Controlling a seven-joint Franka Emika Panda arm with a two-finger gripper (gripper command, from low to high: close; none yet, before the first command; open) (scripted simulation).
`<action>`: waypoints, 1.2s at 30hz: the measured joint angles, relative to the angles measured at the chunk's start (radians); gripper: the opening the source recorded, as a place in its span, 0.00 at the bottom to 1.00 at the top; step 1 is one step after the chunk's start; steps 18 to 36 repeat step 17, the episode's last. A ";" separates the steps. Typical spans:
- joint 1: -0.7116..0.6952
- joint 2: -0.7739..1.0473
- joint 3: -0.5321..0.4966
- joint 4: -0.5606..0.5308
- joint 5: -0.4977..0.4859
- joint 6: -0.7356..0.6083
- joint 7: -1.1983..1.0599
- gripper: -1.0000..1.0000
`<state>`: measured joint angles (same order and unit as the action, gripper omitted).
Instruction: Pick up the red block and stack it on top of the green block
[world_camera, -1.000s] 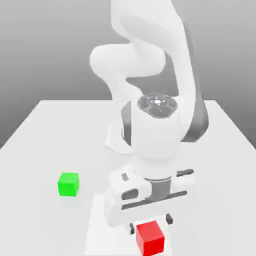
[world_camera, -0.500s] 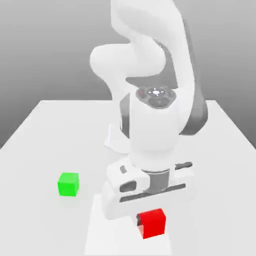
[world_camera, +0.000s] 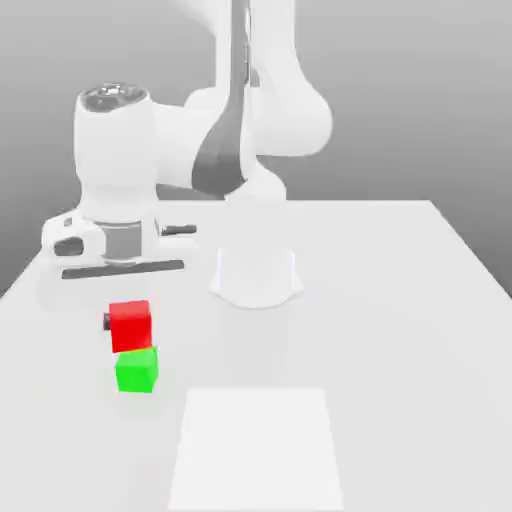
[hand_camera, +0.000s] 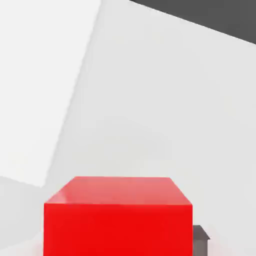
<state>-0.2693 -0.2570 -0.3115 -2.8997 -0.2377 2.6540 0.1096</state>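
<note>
You are looking at a white table (world_camera: 400, 300) that is filling the lower part of the exterior view, with the white Panda arm (world_camera: 250, 120) rising from its base near the middle and bending over toward the exterior view's left. A paler square patch (world_camera: 255, 450) is lying flat on the table near the front edge, well apart from the blocks.

The hand is pointing straight down, and its fingers (world_camera: 107, 321) are pinching the red block (world_camera: 131, 325) from the sides; one dark fingertip is showing at the block's edge. In the hand view the red block (hand_camera: 118, 216) is sitting close under the camera, with a dark fingertip (hand_camera: 200, 239) just beside it.

The green block (world_camera: 136, 369) is resting on the table directly below the red block. Their faces are meeting or nearly meeting; you cannot tell whether they are touching. The red block is sitting slightly toward the exterior view's left of the green one.
</note>
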 joint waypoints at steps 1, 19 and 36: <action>-0.009 -0.021 -0.023 -0.026 0.001 0.003 -0.035 0.00; 0.160 0.263 -0.146 -0.052 0.290 0.297 -0.279 1.00; 0.160 0.263 -0.146 -0.052 0.290 0.297 -0.279 1.00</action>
